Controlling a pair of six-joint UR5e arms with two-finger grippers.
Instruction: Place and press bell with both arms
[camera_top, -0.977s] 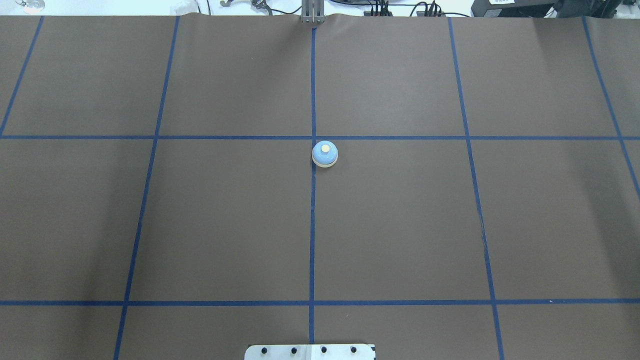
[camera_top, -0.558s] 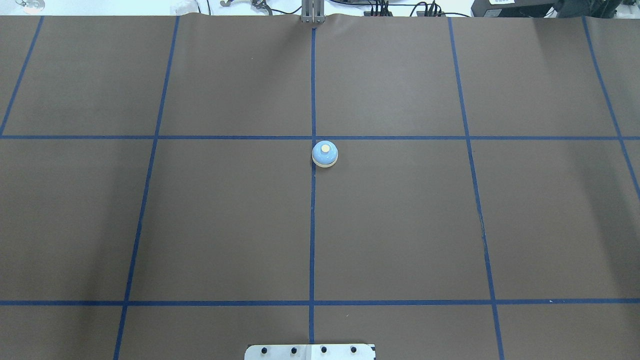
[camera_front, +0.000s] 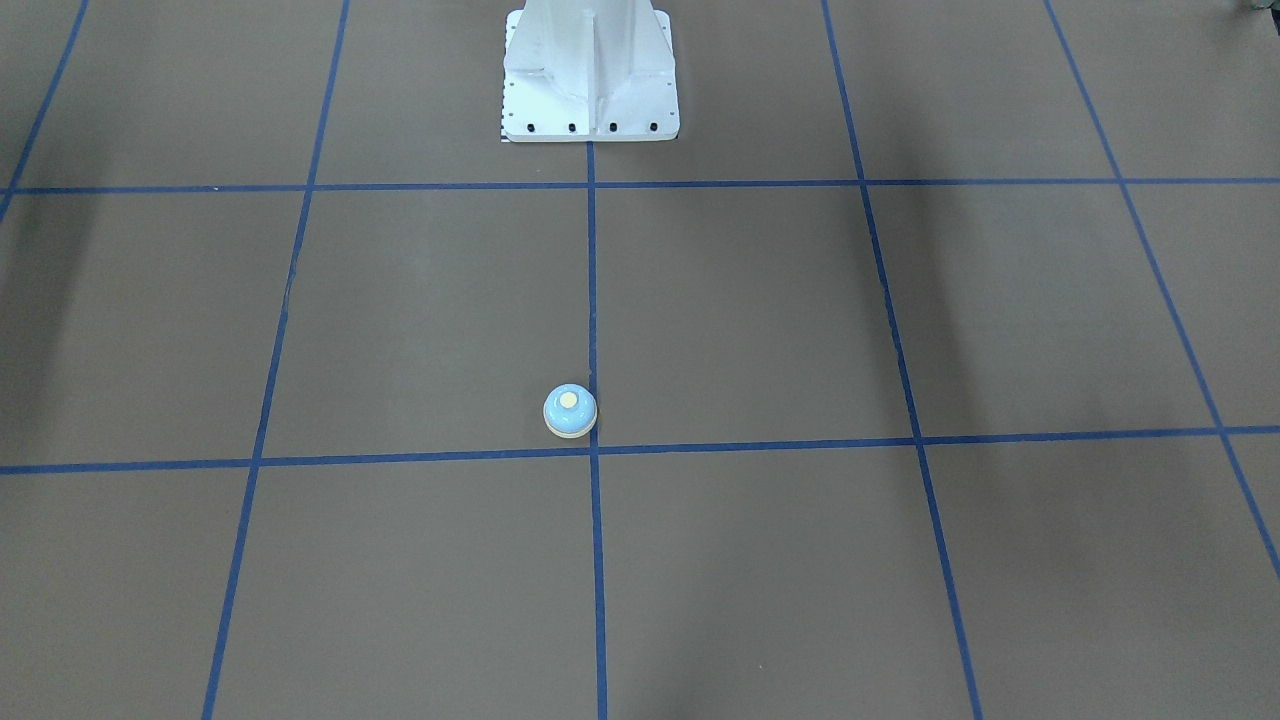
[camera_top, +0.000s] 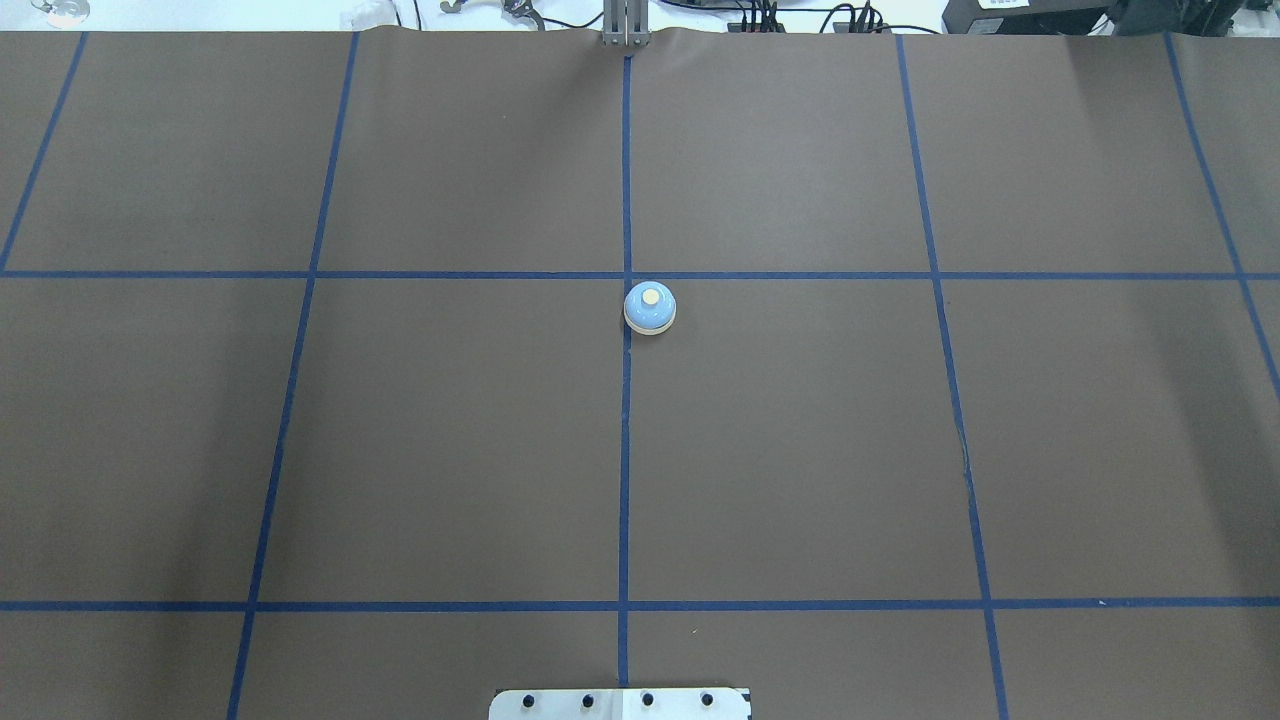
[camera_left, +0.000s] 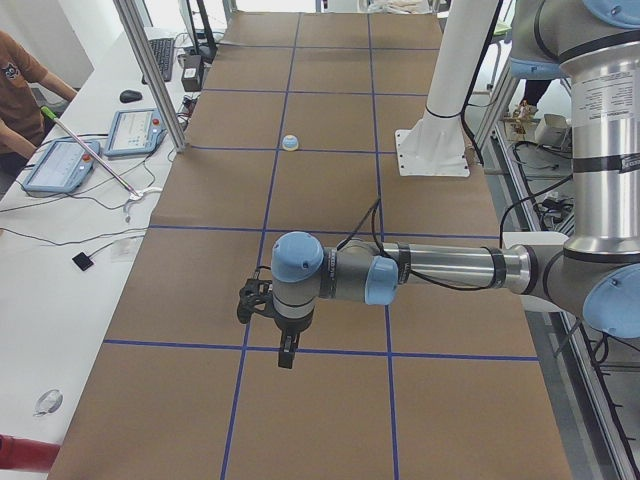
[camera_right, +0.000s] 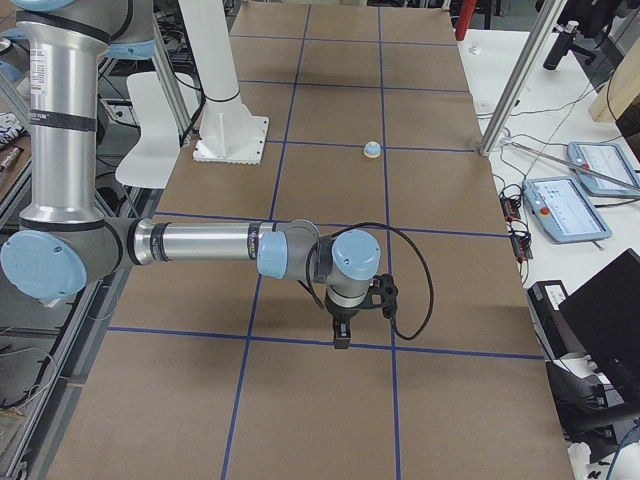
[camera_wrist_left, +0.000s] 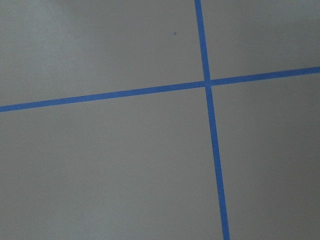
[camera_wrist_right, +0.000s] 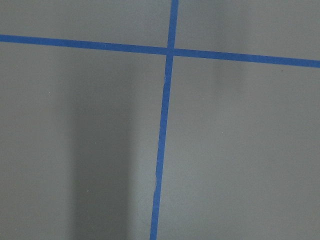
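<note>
The light-blue bell (camera_top: 650, 307) with its cream button stands upright on the brown mat, just right of the centre tape line; it also shows in the front view (camera_front: 570, 410) and small in the side views (camera_left: 290, 143) (camera_right: 372, 149). No arm is near it. My left gripper (camera_left: 287, 352) points down over the mat far from the bell; my right gripper (camera_right: 341, 335) does the same on the other side. I cannot tell whether either is open or shut. Both wrist views show only mat and tape.
The white pedestal (camera_front: 590, 80) is bolted at the robot's side of the table (camera_top: 620, 703). Blue tape lines grid the brown mat (camera_top: 800, 450). Tablets and cables lie on the side bench (camera_left: 60, 165) (camera_right: 565, 205), where a person sits.
</note>
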